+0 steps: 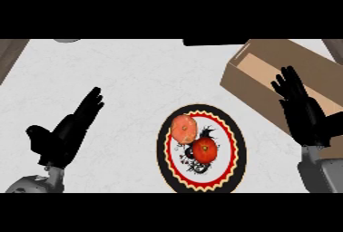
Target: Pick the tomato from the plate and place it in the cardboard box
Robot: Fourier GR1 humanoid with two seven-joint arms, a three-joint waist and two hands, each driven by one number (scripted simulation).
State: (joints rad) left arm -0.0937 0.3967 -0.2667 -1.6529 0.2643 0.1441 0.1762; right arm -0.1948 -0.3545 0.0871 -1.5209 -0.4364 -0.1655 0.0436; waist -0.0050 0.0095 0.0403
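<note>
Left hand (pixel 66 132): released, fingers straight and close together, pointing up and to the right, thumb splayed toward the upper left. Holds nothing. It sits over the bare white counter (pixel 134 77), with the grey forearm entering from the lower left corner.

Right hand (pixel 303 111): also released, fingers straight and slightly spread, pointing up. Nothing is in it. Its fingertips overlap the box (pixel 244 84). The palm lies across the box's near wall. Cannot tell if the hand touches the cardboard or is above it. The grey forearm is at the lower right.

Tomato (pixel 205 149): dark red and round, on the plate (pixel 201 108), lower right of the plate's middle. It is well to the right of the left fingers, below and left of the right fingers, and clear of both hands. A paler orange round piece (pixel 183 128) lies just up and left of it, and the two seem to touch.

The plate has a black rim, a red and yellow zigzag ring and a white centre with a dark pattern. It lies between the hands, nearer the right wrist than the left fingertips.

The box is open at the top, set at an angle, up and right of the plate and apart from it. The part of its inside that is in view looks bare.
</note>
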